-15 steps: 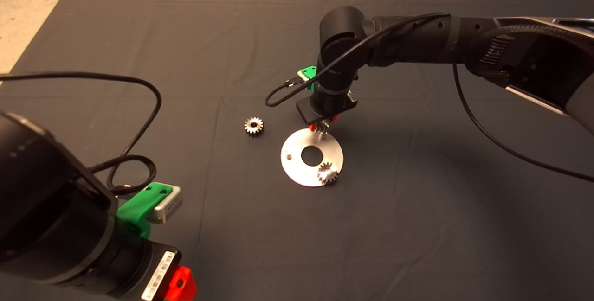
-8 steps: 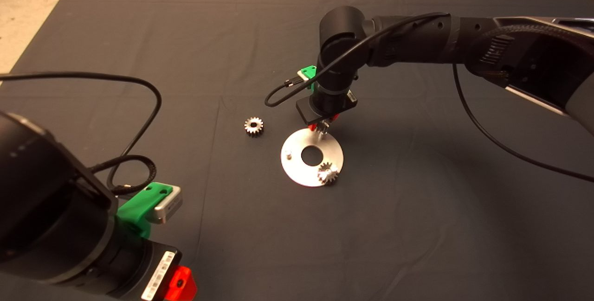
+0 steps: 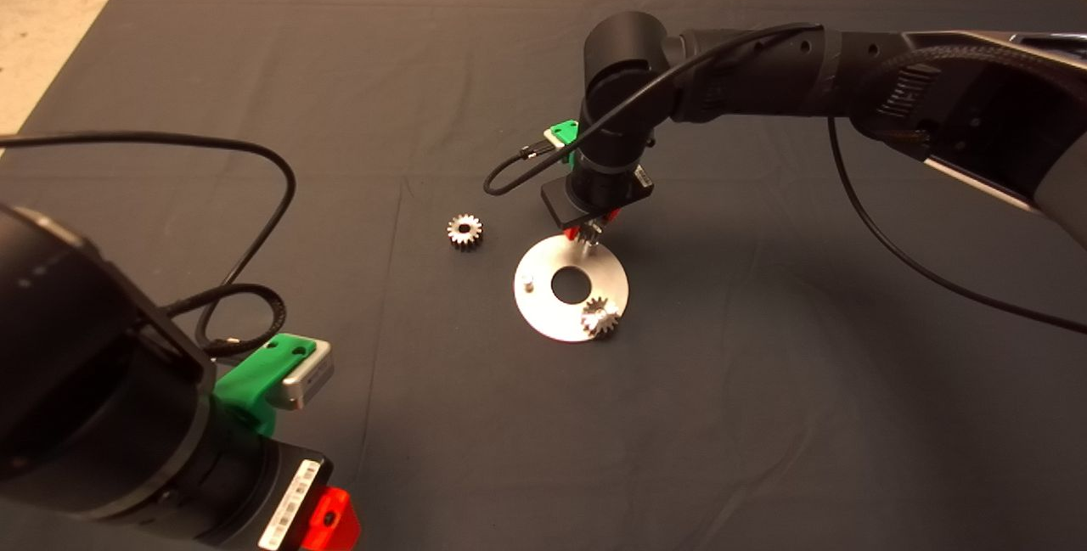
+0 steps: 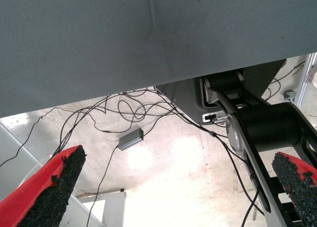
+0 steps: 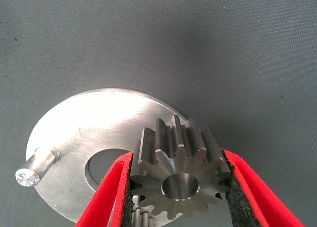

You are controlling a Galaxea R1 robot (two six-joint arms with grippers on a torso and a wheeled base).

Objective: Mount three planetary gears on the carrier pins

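Note:
A silvery round disc [image 3: 543,313] lies mid-mat with a central hole. One planetary gear [image 3: 599,317] sits on its near right part. A bare carrier pin [image 3: 527,283] stands on its left part; the right wrist view shows that pin [image 5: 37,167] as a short stud. My right gripper [image 3: 592,233] hovers over the disc's far edge, shut on a second gear [image 5: 179,175] that hangs just above the disc [image 5: 99,133]. The pin under it is hidden. A third gear [image 3: 464,231] lies loose on the mat left of the disc. My left gripper [image 4: 173,197] waits open at the lower left.
The right arm's black cable [image 3: 509,173] loops out to the left of its wrist, above the mat. The left arm's cable [image 3: 255,220] arcs over the mat's left side. The left wrist view shows the mat's edge [image 4: 148,83] and floor with cables and a small grey box [image 4: 131,138].

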